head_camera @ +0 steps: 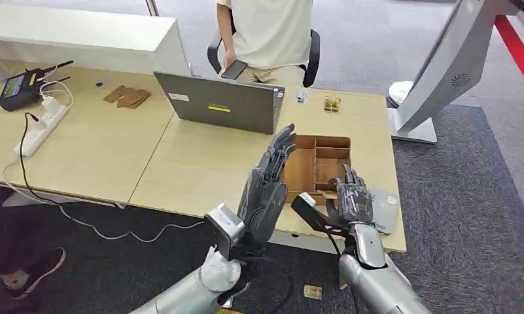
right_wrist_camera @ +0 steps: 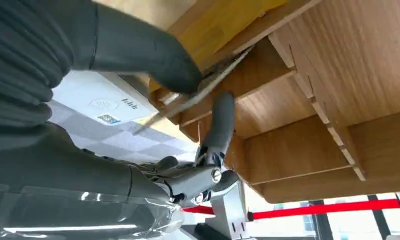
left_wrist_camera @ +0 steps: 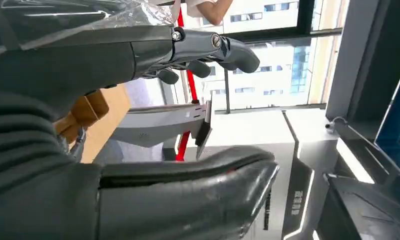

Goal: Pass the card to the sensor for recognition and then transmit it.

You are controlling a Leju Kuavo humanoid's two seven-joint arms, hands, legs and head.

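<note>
One step underway: right hand (head_camera: 352, 199) pinches card (right_wrist_camera: 198, 95) at wooden tray (head_camera: 316, 167) front edge; card reader (head_camera: 384, 209) beside tray untouched. Left hand (head_camera: 267, 190) raised, fingers spread, empty.

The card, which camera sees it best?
The right wrist view: the card shows edge-on, pinched by the right hand over the wooden tray. In the head view, that hand covers it. The left wrist view looks elsewhere.
</note>
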